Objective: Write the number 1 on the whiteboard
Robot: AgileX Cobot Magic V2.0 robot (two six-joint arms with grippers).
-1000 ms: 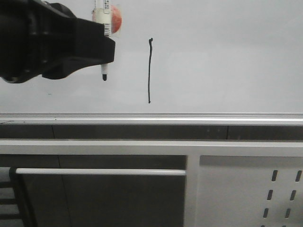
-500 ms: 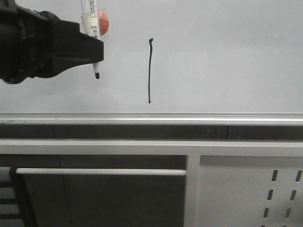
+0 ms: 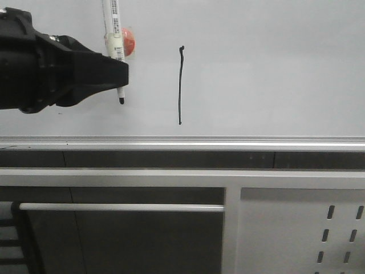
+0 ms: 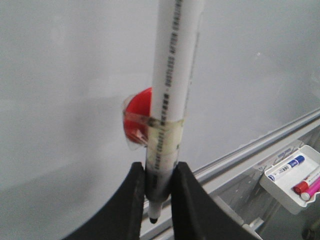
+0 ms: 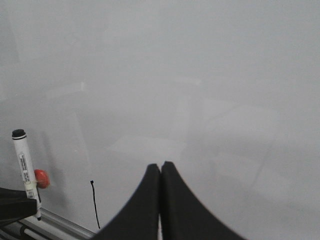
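The number 1 (image 3: 181, 85) is a thin black vertical stroke with a small hook on top, drawn on the whiteboard (image 3: 268, 68); it also shows in the right wrist view (image 5: 95, 205). My left gripper (image 3: 117, 74) is shut on a white marker (image 3: 116, 40) with a black tip and a red piece taped to it, held tip down in front of the board, left of the stroke. In the left wrist view the marker (image 4: 170, 100) sits between the fingers (image 4: 134, 200). My right gripper (image 5: 160, 167) is shut and empty, facing the whiteboard (image 5: 200, 75).
A silver rail (image 3: 228, 142) runs along the board's lower edge. Below it is a white metal frame (image 3: 285, 228) with slotted holes. A small white tray (image 4: 295, 175) with several markers hangs below the rail.
My left gripper with the marker has shifted slightly right and a little down from half a second ago. The stroke is unchanged.
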